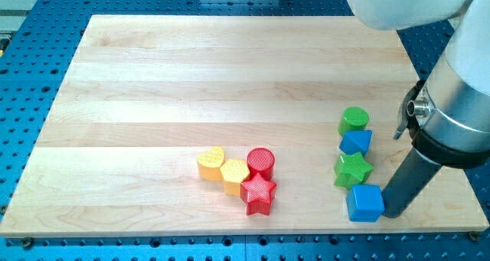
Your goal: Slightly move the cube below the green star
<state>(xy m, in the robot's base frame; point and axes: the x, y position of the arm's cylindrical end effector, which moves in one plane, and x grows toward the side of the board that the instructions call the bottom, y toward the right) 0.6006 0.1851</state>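
Note:
A green star (353, 169) lies at the right of the wooden board (191, 77). A blue cube (365, 203) sits just below it, near the board's bottom edge. My tip (393, 213) is at the cube's right side, touching it or very close to it. Above the star are another blue block (357, 142) and a green cylinder (354, 119), forming a column with the star and cube.
A cluster sits at the bottom middle: a yellow heart-shaped block, a yellow hexagon, a red cylinder (261, 163) and a red star (259, 194). The arm's white and grey body (452, 100) hangs over the board's right edge.

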